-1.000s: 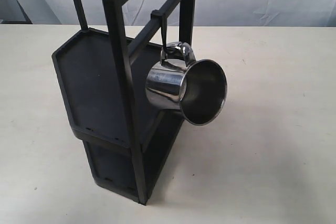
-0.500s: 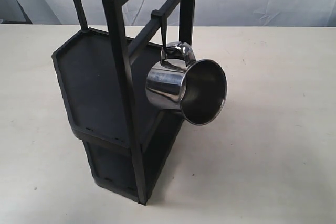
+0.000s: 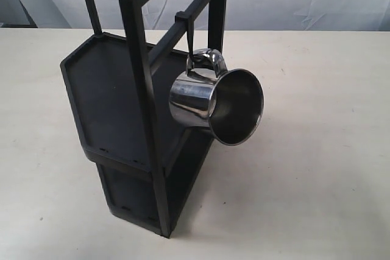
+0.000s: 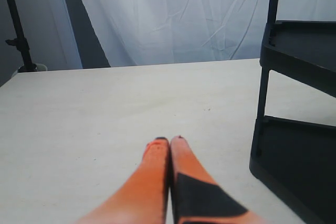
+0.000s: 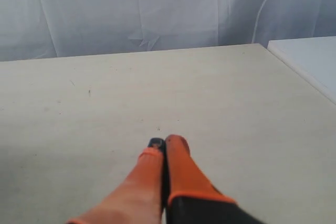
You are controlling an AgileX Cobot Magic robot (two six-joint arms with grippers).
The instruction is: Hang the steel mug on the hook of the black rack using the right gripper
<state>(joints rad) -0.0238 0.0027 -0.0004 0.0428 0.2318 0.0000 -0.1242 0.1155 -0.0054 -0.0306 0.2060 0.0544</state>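
Nothing has moved: shiny steel mug [image 3: 214, 101] hangs from slim black hook [image 3: 191, 39].

Orange tapered fingers with black patches on left claw [image 4: 169, 140] and right claw [image 5: 165, 141].

You are looking at a staged lab or test setup, not a home or kitchen. The surface [image 3: 317, 168] is a plain pale tabletop, bare apart from one black rack [image 3: 122, 120] with a steel mug [image 3: 213, 101] hanging on it. Along the far edge, a wrinkled white cloth backdrop [image 5: 157, 9] hangs like a screen and closes off the room behind. In the left wrist view you can see a dark stand pole [image 4: 16, 24] past the surface's far corner, beside the cloth. In the right wrist view a second white tabletop [image 5: 310, 61] sits just off one edge.
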